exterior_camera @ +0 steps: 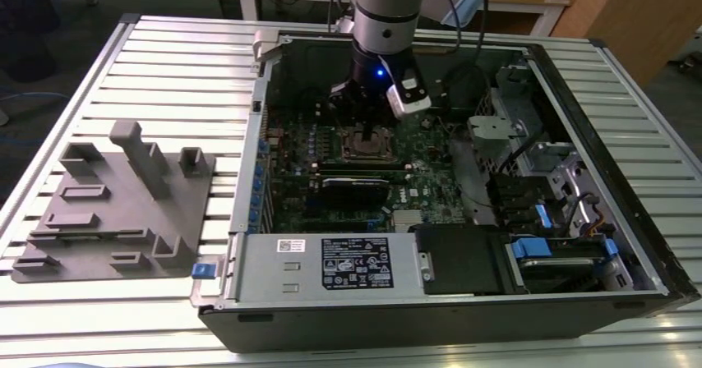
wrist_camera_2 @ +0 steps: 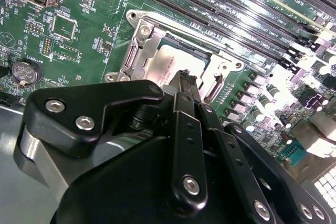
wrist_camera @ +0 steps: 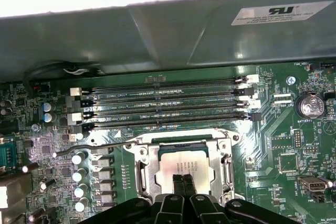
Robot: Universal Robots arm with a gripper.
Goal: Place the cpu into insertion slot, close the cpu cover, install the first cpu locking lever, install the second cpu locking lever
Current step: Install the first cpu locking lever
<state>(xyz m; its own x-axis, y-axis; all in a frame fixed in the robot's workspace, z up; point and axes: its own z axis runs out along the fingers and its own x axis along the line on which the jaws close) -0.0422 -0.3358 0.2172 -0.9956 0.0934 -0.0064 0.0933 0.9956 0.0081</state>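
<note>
The cpu (wrist_camera: 178, 161) sits in the insertion slot (wrist_camera: 181, 145) on the green board (wrist_camera: 273, 124), its silver face showing through the window of the cpu cover (wrist_camera: 149, 150), which lies flat around it. The chip's near edge is hidden behind the gripper (wrist_camera: 184, 183). Its fingers are pressed together on nothing, tips over the chip; I can't tell if they touch it.

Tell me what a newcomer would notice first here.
The open case on the slatted table draws the eye, with the arm reaching down into it. In the first wrist view, the shut tool sits right over the silver cpu, which the metal cover frames. A grey fixture lies at the exterior view's left.
</note>
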